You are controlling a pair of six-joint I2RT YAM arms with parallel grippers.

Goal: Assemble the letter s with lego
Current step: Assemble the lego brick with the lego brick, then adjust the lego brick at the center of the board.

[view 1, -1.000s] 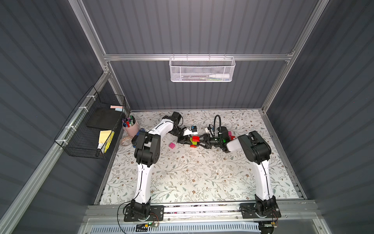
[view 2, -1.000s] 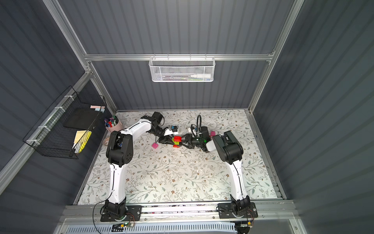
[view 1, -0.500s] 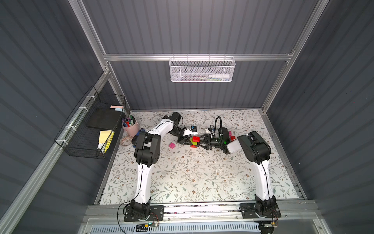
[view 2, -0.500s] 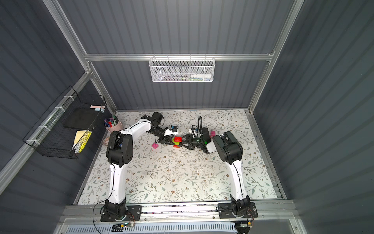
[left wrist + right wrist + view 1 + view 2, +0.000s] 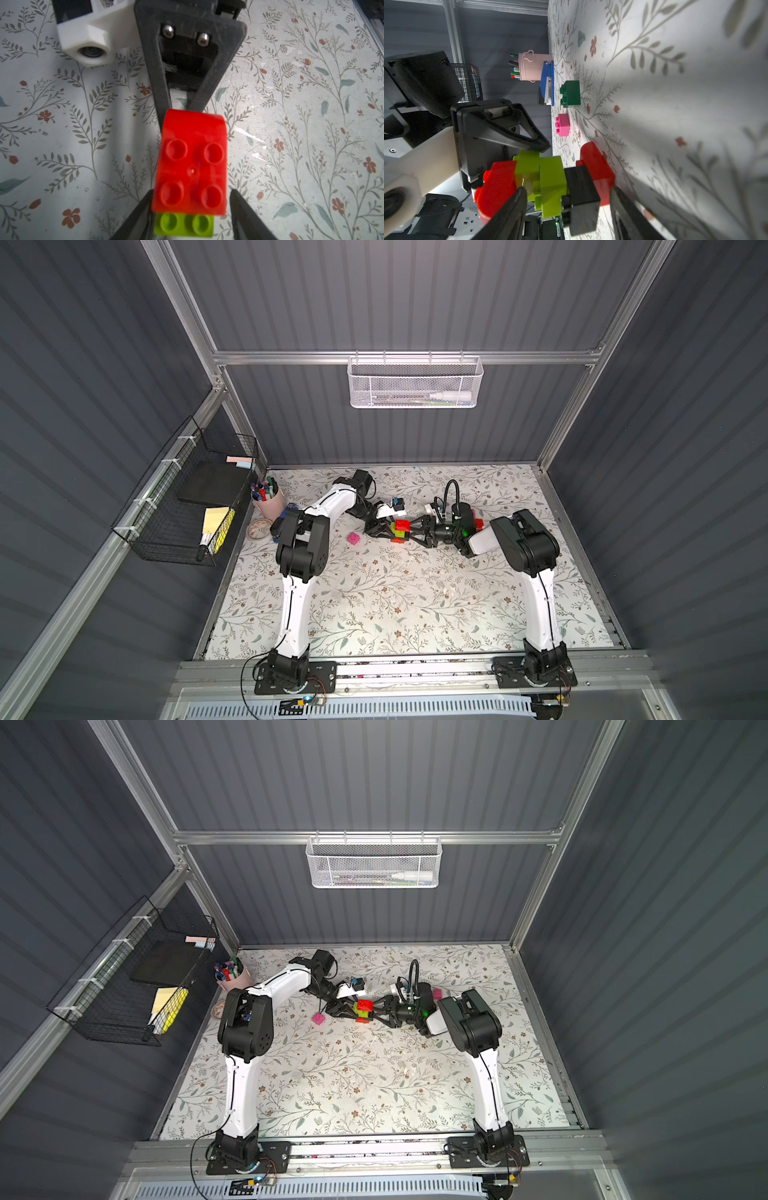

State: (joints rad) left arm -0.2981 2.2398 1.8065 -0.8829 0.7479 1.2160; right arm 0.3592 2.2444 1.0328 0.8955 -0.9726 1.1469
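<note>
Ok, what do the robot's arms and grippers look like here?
The left arm and right arm match: white links, black joint housings, black base plates trailing thin wires. The left gripper and right gripper have black triangular open-frame jaws beside a white camera housing. A black cable loops over the right wrist.

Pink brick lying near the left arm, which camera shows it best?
The right wrist view: the pink brick is close, unblocked, studs visible. In both top views it is only a tiny pink square. The left wrist view misses it.
</note>
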